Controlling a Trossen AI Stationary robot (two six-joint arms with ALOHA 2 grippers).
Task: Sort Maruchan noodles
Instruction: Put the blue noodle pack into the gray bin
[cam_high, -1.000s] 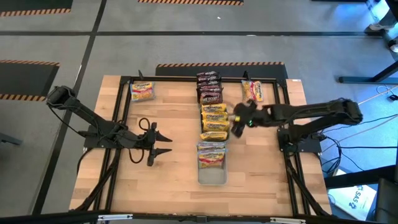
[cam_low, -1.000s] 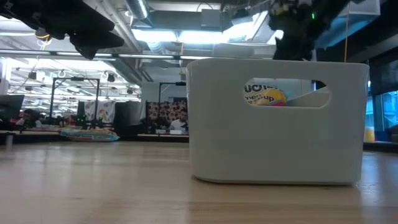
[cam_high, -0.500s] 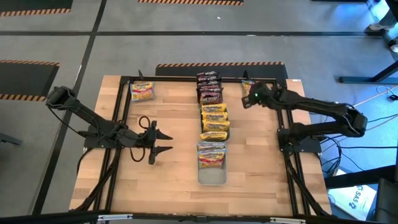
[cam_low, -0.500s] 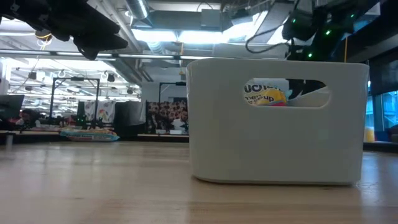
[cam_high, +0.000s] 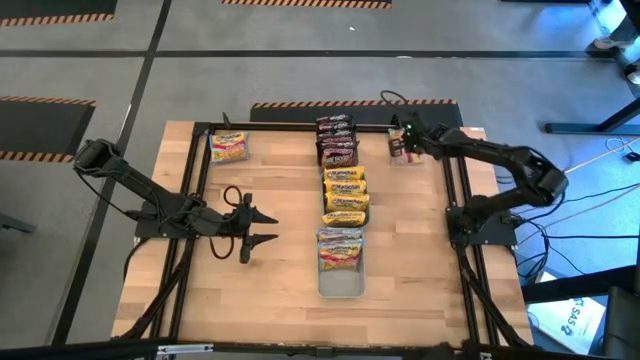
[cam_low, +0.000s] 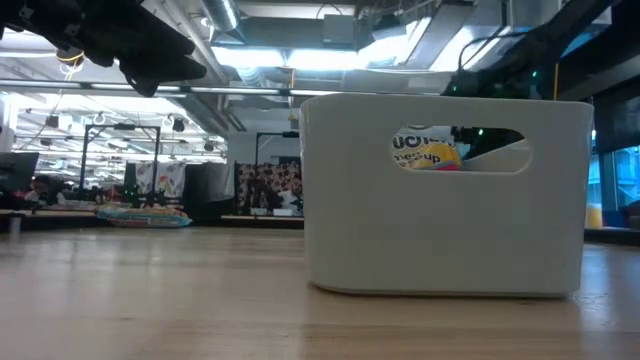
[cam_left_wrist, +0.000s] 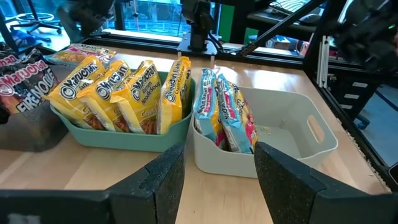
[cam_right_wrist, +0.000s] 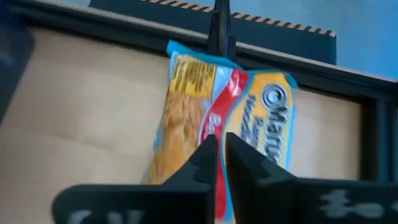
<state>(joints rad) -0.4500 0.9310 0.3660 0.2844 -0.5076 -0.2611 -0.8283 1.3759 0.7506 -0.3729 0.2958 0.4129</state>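
Note:
Three trays stand in a row down the table's middle. A dark one holds dark red-brown Maruchan noodles (cam_high: 337, 140), a teal one yellow packets (cam_high: 345, 195), and a pale one (cam_high: 340, 285) pink-yellow packets (cam_left_wrist: 227, 112). One loose packet (cam_high: 229, 147) lies flat at the far left. Another, yellow and red with a blue edge (cam_high: 405, 150), lies flat at the far right. My right gripper (cam_right_wrist: 219, 155) hangs shut over this far-right packet. My left gripper (cam_left_wrist: 221, 180) waits open at the table's left, pointing at the trays with nothing between its fingers. My right gripper points its shut fingers (cam_right_wrist: 205, 158) down at a slant over the middle of the far-right packet (cam_right_wrist: 186, 106), which lies flat on the table. I cannot tell whether the fingertips touch it.
A black metal frame (cam_high: 300, 128) runs around the work area, and its far bar passes just behind the far-right packet. Bare wood lies between my left gripper and the trays and along the near edge. In the low view the pale tray (cam_low: 445, 195) fills the foreground.
My right gripper has left the teal tray's right side and gone toward the table's far right corner, ending over the loose packet there. The trays, the packets and my left arm have stayed put.

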